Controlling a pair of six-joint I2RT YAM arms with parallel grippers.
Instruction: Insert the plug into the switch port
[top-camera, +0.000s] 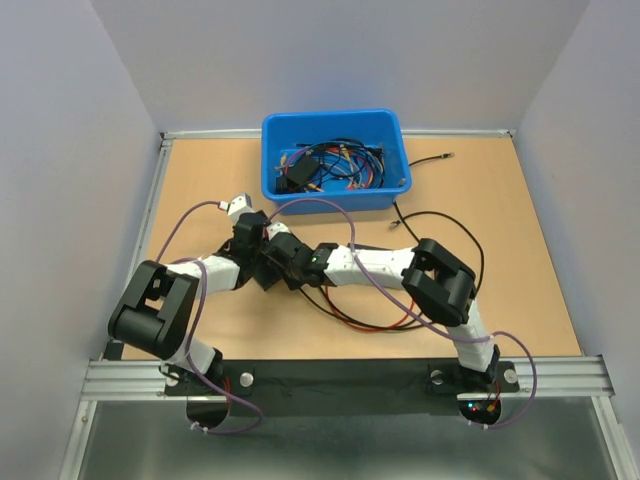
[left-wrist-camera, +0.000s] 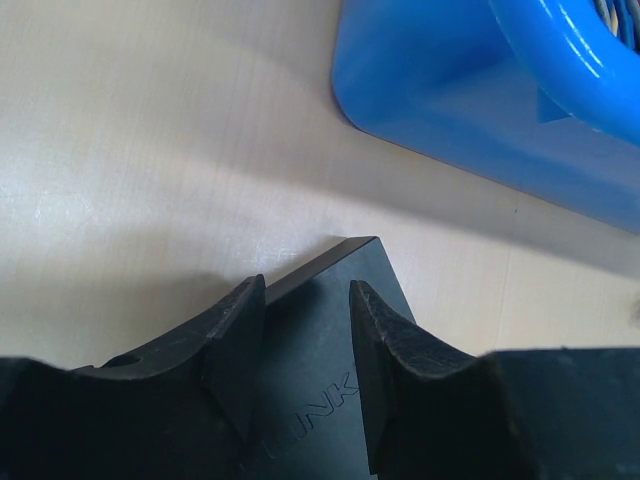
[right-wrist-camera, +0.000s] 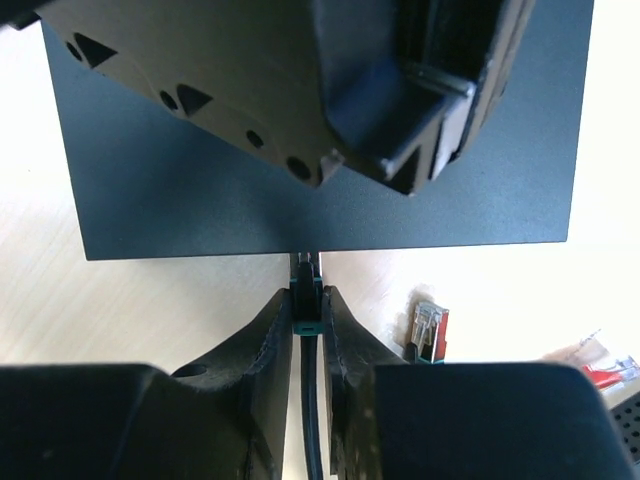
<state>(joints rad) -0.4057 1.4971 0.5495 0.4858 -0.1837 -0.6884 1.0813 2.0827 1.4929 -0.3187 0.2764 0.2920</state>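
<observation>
The plug sits in the right hand's fingers, close to the near edge of the switch (right-wrist-camera: 200, 210). It is in no port. The right hand, fingers pinched almost together, holds it, a black-cable plug (right-wrist-camera: 305, 325) with a green collar, nose-on against the switch's edge. The left hand (left-wrist-camera: 305, 285) stands partly open over a corner of the switch. Whether its fingertips bear on the lid I cannot tell.

The plug looks feather-light: a hard clear head that I'd guess is brittle, backed by a black body with a green collar. The body's flat sides, just behind the head, seem the place to hold it, leaving the nose free. Its thin black cable is limp and will likely trail, tug and twist the plug off line. The switch looks smooth and light enough to skate under a push, so it wants bracing.

As for obstacles, the ports themselves are hidden from me. A loose connector (right-wrist-camera: 600, 372) lies off to the right, easy to confuse. Black cables loop under the right arm. The blue bin (top-camera: 332, 115) of spare leads stands just beyond the switch.
</observation>
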